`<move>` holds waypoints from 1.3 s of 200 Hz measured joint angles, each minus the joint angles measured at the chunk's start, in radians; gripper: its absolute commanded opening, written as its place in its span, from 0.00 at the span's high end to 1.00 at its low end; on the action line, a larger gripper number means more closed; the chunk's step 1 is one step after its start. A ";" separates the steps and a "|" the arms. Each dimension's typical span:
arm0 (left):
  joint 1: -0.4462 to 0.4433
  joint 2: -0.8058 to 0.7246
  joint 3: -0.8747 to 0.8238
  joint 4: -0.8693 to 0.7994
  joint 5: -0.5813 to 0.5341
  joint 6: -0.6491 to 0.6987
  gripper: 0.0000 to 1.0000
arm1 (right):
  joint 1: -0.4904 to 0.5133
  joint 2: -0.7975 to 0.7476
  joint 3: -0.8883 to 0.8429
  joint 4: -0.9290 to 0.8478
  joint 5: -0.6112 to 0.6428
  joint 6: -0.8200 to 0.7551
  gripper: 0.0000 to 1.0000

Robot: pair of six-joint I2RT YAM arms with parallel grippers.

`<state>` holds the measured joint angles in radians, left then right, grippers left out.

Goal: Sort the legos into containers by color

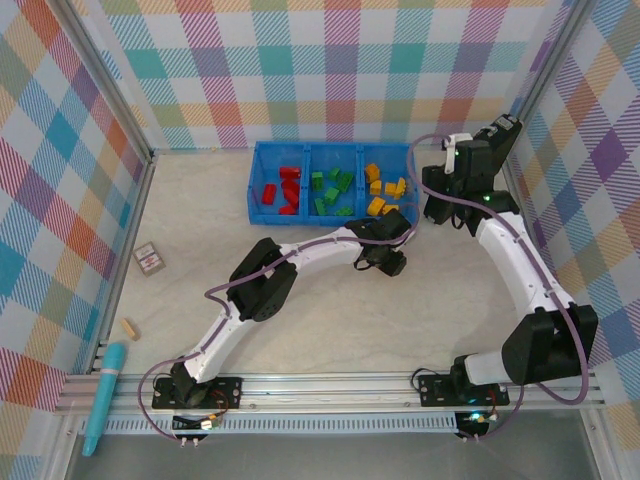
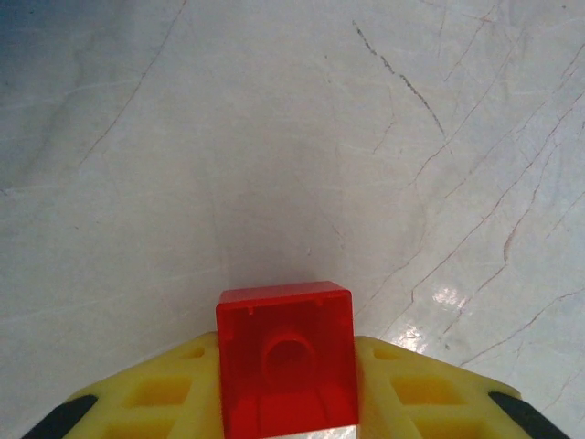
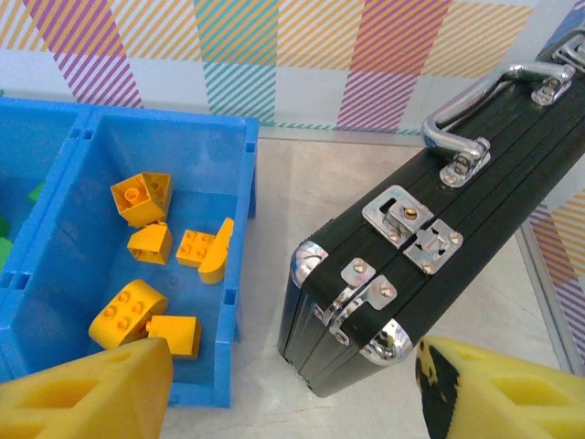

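Left hand [image 1: 386, 262]: clamped on one red lego [image 2: 285, 366], a yellow finger [image 2: 155, 395] on either side and the hollow underside facing the wrist camera. It is over bare, scratched worktop [image 2: 274, 137], near the front wall of the blue tray [image 1: 330, 147].

Right hand [image 3: 291, 380]: fingers apart, above the gap between the tray's right end and the black case [image 3: 411, 256].

Tray contents:
- red legos [image 1: 290, 185] in the left compartment
- green legos [image 1: 340, 183] in the middle compartment
- yellow-orange legos [image 3: 128, 315] in the right compartment

Grey card [image 1: 148, 259] lies well to the left of the tray; its print is too small to read.
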<state>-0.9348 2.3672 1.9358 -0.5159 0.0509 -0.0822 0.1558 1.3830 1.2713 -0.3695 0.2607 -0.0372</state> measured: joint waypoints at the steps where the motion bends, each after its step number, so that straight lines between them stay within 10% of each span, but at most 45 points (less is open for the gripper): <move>1: 0.000 -0.001 -0.001 0.000 0.000 0.000 0.69 | 0.000 0.000 -0.001 0.000 0.000 0.000 0.29; 143: 0.198 -0.526 -0.173 -0.144 -0.324 0.080 0.65 | 0.080 -0.050 -0.349 0.101 -0.219 0.270 0.29; 260: 0.469 -0.508 -0.237 -0.060 -0.343 0.108 0.64 | 0.392 0.241 -0.228 0.129 -0.186 0.348 0.21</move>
<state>-0.4656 1.8595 1.6989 -0.5758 -0.2920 0.0261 0.5480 1.6238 1.0431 -0.2401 0.0746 0.3111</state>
